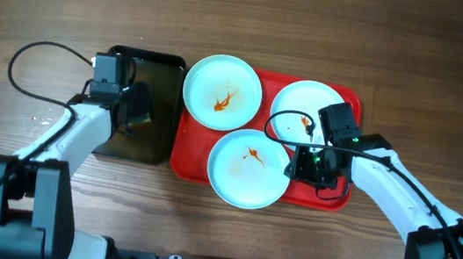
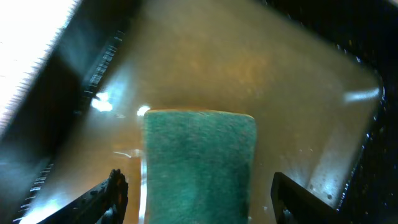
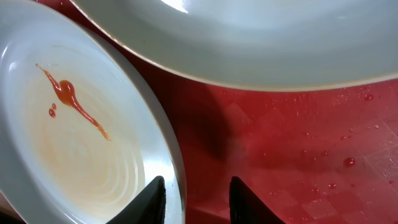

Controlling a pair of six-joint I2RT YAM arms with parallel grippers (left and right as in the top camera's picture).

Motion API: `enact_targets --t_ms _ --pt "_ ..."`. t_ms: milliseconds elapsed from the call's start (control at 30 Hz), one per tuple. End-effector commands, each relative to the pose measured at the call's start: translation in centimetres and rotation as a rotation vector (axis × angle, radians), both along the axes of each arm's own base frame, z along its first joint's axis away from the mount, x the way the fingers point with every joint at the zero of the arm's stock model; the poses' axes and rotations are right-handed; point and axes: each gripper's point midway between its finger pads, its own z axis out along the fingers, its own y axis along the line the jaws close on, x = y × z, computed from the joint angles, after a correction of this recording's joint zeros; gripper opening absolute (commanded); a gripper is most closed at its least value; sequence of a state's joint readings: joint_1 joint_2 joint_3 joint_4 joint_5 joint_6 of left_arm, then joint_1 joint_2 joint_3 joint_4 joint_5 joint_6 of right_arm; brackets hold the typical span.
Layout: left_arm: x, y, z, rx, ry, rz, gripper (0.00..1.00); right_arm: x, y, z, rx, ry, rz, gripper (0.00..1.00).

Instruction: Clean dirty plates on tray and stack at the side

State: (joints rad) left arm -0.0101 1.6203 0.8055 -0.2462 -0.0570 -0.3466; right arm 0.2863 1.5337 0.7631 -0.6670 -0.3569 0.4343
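Note:
Three pale plates lie on the red tray [image 1: 340,196]: a far-left one [image 1: 224,80], a front one [image 1: 247,180] and a right one [image 1: 297,102], each with an orange-red sauce smear. My right gripper [image 1: 306,159] is open and low over the tray. In the right wrist view its fingers [image 3: 199,202] straddle the rim of the smeared front plate [image 3: 68,143]; the right plate [image 3: 261,37] lies ahead. My left gripper [image 1: 132,110] is over the black tray. In the left wrist view it [image 2: 199,199] is open around a green sponge [image 2: 199,155] without touching it.
The black tray [image 1: 164,68] holds brownish water [image 2: 261,81] and stands left of the red tray. Wet red tray floor [image 3: 311,155] shows to the right of the fingers. Wooden table [image 1: 436,48] surrounds both trays. A black cable [image 1: 23,60] loops at the left.

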Motion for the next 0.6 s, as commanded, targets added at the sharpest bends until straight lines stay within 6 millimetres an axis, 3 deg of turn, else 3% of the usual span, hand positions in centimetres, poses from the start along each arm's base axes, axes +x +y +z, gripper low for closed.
enact_targets --t_ms 0,167,233,367,567 --pt "0.2 -1.5 -1.4 -0.078 0.032 -0.042 0.68 0.6 0.0 0.1 -0.014 -0.011 -0.008 0.34" --pt "-0.5 -1.4 -2.5 -0.078 0.076 -0.039 0.29 0.6 0.0 0.1 -0.013 -0.011 -0.008 0.34" --pt "-0.5 -1.4 -2.6 -0.079 0.08 -0.039 0.04 0.6 0.0 0.1 -0.013 -0.011 -0.007 0.34" --pt "-0.3 -1.6 -1.5 -0.086 0.052 -0.045 0.04 0.6 0.0 0.1 -0.014 -0.01 -0.007 0.34" --pt "0.6 -2.9 4.2 -0.148 -0.101 -0.093 0.04 0.5 0.0 0.1 -0.014 -0.008 -0.007 0.33"
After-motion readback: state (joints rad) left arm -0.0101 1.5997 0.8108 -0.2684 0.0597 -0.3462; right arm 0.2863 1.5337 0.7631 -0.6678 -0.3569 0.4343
